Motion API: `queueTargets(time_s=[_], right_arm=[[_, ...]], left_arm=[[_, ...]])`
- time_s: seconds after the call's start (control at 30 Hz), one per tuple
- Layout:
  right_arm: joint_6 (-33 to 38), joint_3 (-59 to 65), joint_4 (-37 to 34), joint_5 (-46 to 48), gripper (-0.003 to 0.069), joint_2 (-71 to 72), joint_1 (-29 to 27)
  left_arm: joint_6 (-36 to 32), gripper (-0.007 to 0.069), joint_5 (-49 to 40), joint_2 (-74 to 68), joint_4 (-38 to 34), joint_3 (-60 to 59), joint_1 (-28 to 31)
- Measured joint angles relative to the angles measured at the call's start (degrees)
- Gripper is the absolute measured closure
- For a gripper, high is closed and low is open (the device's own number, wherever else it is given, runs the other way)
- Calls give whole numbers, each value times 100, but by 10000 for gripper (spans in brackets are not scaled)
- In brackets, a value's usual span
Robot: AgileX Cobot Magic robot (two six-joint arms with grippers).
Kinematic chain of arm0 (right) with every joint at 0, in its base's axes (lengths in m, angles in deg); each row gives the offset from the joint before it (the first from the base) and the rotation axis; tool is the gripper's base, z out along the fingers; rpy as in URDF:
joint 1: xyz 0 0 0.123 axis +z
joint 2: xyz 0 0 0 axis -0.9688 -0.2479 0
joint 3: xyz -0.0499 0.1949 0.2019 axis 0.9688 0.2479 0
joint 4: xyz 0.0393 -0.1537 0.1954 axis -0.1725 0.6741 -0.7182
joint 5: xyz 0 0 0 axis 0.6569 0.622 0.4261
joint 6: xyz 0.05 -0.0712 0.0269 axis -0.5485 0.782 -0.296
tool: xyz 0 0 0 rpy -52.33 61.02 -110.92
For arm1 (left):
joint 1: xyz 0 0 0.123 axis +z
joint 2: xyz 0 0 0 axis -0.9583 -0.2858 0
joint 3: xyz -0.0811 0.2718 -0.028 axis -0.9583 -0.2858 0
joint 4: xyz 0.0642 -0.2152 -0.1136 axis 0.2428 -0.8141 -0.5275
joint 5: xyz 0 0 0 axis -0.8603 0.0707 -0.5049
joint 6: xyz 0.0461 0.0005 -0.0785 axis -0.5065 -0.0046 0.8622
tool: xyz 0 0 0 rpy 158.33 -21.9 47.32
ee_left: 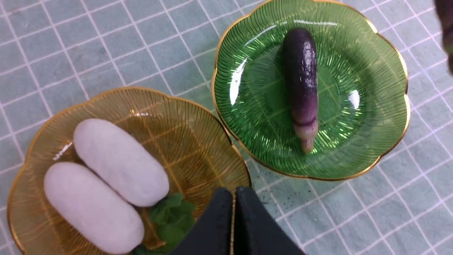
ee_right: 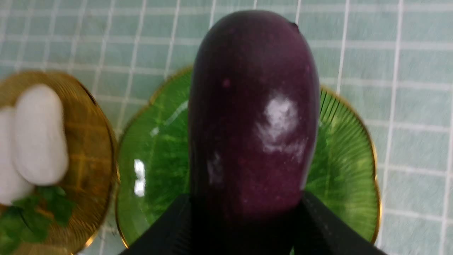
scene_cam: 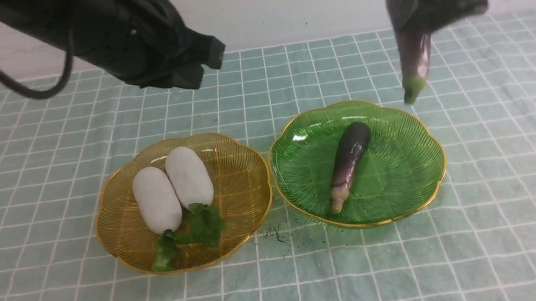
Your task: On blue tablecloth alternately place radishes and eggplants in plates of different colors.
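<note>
Right gripper [scene_cam: 414, 10], jaws narrowed onto the thick end of the held eggplant [scene_cam: 415, 60], which hangs nearly upright with its green stem downward; the hanging pose presumably lets the stem end meet the dish first on release. The fruit is airborne, its tip above the rim of the green plate [scene_cam: 396, 121] at about 1 o'clock of that plate. The plate already carries the resting eggplant [scene_cam: 348, 161], lying on a line from 1 to 7 o'clock with the stem toward 7, so bare glass at 3 o'clock seems the likely landing zone. Left gripper [ee_left: 233, 219], jaws pressed together on nothing, hangs raised above the cloth at about 12 o'clock of the amber plate [scene_cam: 235, 174], still on the move. That plate, at 9 o'clock of the green one with the rims almost touching, holds both radishes [scene_cam: 156, 199] side by side, touching, leaves toward 6 o'clock. Sorting by colour looks one release from complete. The blue tablecloth [scene_cam: 505, 194], gridded in white and lightly wrinkled, shows dark specks [scene_cam: 282, 232] between the plates at 6 o'clock; a plain pale wall [scene_cam: 281, 2] closes the far edge.
</note>
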Motion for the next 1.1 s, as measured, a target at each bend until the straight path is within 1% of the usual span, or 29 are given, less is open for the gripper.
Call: queueTargets(time_s=[0.1, 0.2, 0.3, 0.33, 0.47, 0.53, 0.6, 0.73, 0.83, 0.9, 0.97, 1.0, 1.03, 1.1], right_arm=[[-64, 330, 50, 13, 332, -301, 58], [-226, 411, 89, -15, 330, -647, 51], [-330, 427, 100, -42, 257, -958, 45], [-343, 430, 100, -49, 218, -988, 45], [-349, 430, 134, -68, 99, -898, 45], [-235, 430, 134, -68, 79, -568, 45], [-95, 464, 134, -68, 85, 33, 45], [57, 717, 194, -54, 160, 1671, 45], [124, 959, 446, -32, 257, 2908, 45], [170, 1198, 724, -20, 315, 3635, 45], [182, 1625, 1105, -61, 396, 4397, 45], [182, 1812, 1234, -142, 432, 4795, 45], [176, 2177, 1456, -395, 477, 5320, 45], [143, 2800, 1767, -988, 536, 6093, 45]], left_arm=[[27, 632, -52, 481, 66, -420, 0], [53, 632, -32, 1243, 68, -1226, 0], [100, 632, 150, 1948, 31, -1994, 0], [100, 632, 226, 2273, 6, -2308, 0], [189, 632, 356, 3186, -35, -3038, 0], [363, 632, 356, 3635, -1, -3314, 0], [547, 632, 363, 3990, 86, -3489, 0], [814, 632, 480, 4495, 273, -3728, 0], [879, 632, 602, 4602, 289, -3784, 0], [901, 632, 700, 4609, 289, -3784, 0], [899, 632, 849, 4603, 289, -3784, 0], [899, 632, 922, 4590, 289, -3784, 0], [899, 632, 988, 4581, 283, -3784, 0], [899, 632, 1145, 4546, 279, -3784, 0]])
